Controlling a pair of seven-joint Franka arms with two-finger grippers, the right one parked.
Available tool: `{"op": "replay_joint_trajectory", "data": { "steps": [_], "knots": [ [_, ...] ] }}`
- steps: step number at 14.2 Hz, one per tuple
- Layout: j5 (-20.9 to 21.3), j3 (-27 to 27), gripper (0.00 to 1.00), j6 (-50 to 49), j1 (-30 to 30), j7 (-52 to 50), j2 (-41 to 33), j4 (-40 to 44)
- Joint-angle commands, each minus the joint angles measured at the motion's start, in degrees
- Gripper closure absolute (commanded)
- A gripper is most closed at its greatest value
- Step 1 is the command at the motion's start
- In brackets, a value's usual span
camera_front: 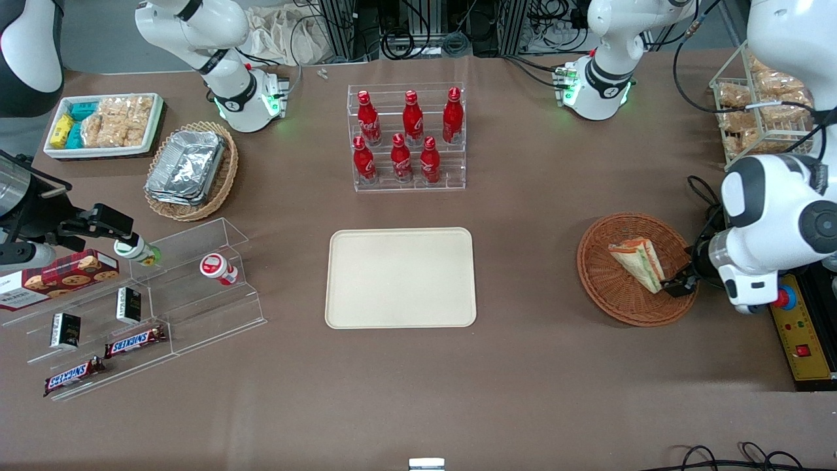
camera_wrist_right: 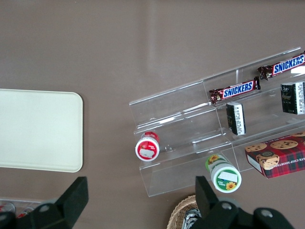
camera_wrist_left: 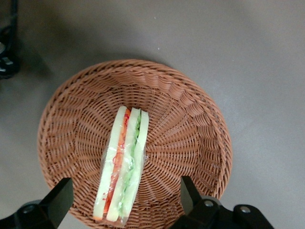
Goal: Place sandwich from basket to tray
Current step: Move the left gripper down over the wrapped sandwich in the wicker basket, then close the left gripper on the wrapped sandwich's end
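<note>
The sandwich (camera_front: 639,263) lies in the round reddish-brown basket (camera_front: 592,275), a wrapped wedge with orange and green layers (camera_wrist_left: 123,164). My gripper (camera_front: 677,286) hovers over the basket's rim (camera_wrist_left: 190,138) at the working arm's end, well above the sandwich and off to its side. It is open wide, and its fingers (camera_wrist_left: 59,198) are not yet around the sandwich. The cream tray (camera_front: 401,277) lies flat in the middle of the table, toward the parked arm from the basket, with nothing on it. The tray (camera_wrist_right: 38,129) also shows in the right wrist view.
A clear rack of red bottles (camera_front: 407,137) stands farther from the camera than the tray. Toward the parked arm's end are an acrylic shelf of snacks (camera_front: 131,307), an oval basket of foil trays (camera_front: 191,169) and a white bin (camera_front: 104,124). A wire rack (camera_front: 758,104) and a yellow control box (camera_front: 801,333) flank the working arm.
</note>
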Motion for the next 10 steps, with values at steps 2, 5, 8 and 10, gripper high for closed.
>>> {"op": "replay_joint_trajectory", "data": {
  "steps": [2, 5, 8, 10],
  "knots": [
    [1.2, -0.2, 0.0, 5.4, -0.9, -1.6, 0.2, -2.5],
    [1.2, -0.2, 0.0, 6.7, -1.5, -1.6, 1.5, -3.1],
    [1.3, -0.2, 0.0, 11.4, -1.6, -1.6, 0.8, -8.1],
    [1.3, -0.2, 0.0, 12.1, -1.6, -1.6, 0.3, -10.5]
  ]
}}
